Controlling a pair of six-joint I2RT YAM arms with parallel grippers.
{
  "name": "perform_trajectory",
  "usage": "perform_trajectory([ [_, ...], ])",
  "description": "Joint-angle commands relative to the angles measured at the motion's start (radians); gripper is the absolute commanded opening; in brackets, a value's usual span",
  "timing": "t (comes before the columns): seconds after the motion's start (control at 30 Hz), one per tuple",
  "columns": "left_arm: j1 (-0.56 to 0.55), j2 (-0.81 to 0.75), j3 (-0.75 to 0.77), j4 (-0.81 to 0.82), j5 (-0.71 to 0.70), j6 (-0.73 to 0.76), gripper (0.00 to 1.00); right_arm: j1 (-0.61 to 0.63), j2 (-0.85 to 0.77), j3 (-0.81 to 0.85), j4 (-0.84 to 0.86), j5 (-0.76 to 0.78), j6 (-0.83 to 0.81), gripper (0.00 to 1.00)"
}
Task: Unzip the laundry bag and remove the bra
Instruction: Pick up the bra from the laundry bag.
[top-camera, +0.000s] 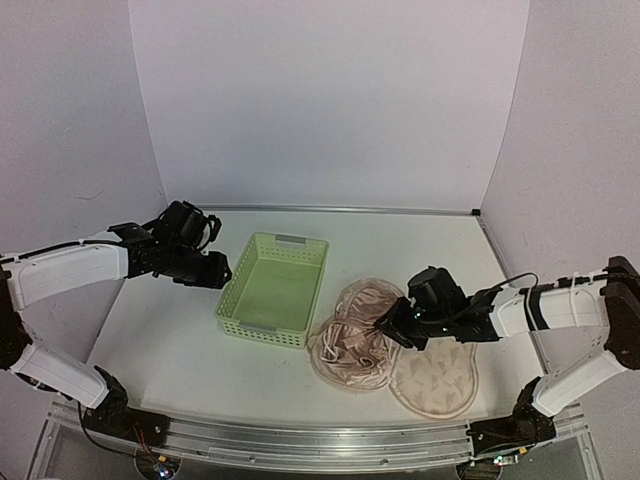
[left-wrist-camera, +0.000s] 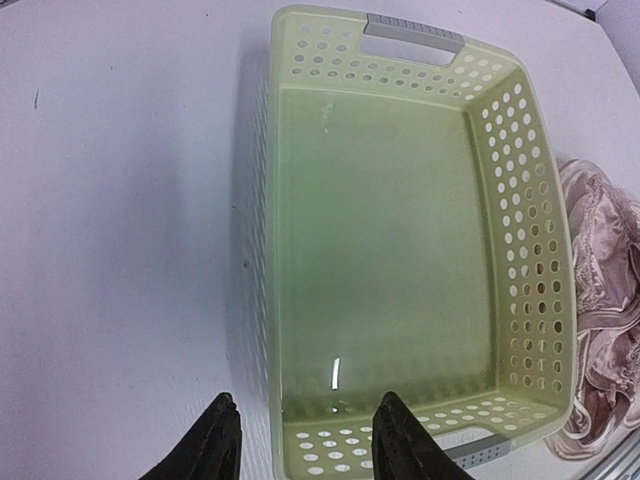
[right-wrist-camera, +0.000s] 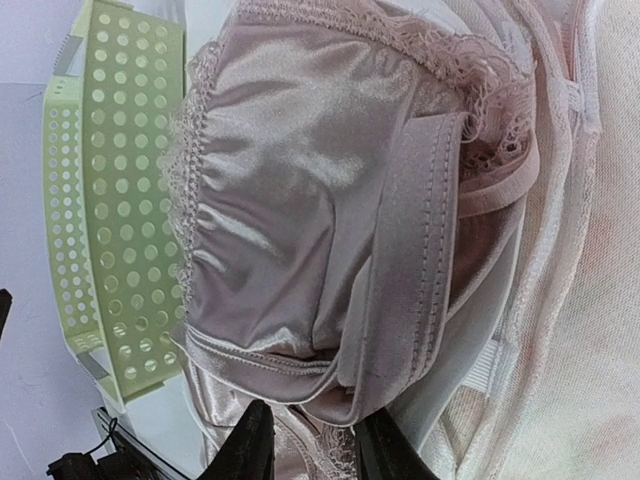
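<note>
Closest to my right wrist camera, the right gripper (right-wrist-camera: 315, 430) is closing on a fold of the bra (right-wrist-camera: 300, 200). Satin fills the gap between its two dark fingers, whose bases are cut off by the frame's bottom edge. I count one bra, heaped on the left half of the one laundry bag (top-camera: 437, 385), which lies opened flat at the near edge of the table (top-camera: 160, 330), right of centre. That half is mostly hidden under the bra, and I cannot make out the zip. One green basket (top-camera: 272, 290) sits just beside the bag; whether they touch I cannot tell. My left gripper (left-wrist-camera: 307, 415) hangs spread, holding nothing, by the basket's left side, toward the table's left edge.
</note>
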Motion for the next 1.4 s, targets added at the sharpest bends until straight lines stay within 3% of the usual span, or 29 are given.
perform_trajectory([
  [0.0, -0.004, -0.033, 0.044, 0.002, 0.003, -0.007, 0.45, -0.003, 0.027, 0.005, 0.113, 0.031, 0.022, 0.27],
  [0.43, -0.004, -0.034, 0.045, 0.0, 0.005, -0.007, 0.45, -0.002, 0.086, 0.041, 0.171, 0.029, 0.034, 0.24],
  [0.57, -0.004, -0.034, 0.049, -0.001, 0.005, -0.003, 0.45, -0.002, 0.082, 0.044, 0.171, 0.048, 0.034, 0.3],
  [0.63, -0.004, -0.028, 0.053, 0.0, 0.008, -0.002, 0.45, -0.003, 0.092, 0.049, 0.171, 0.049, 0.034, 0.24],
  [0.77, -0.003, -0.02, 0.057, 0.001, 0.011, 0.001, 0.45, -0.003, 0.097, 0.05, 0.174, 0.051, 0.04, 0.0],
  [1.37, -0.004, -0.033, 0.069, -0.001, 0.018, 0.003, 0.45, -0.002, -0.083, 0.017, 0.164, 0.075, 0.001, 0.0],
])
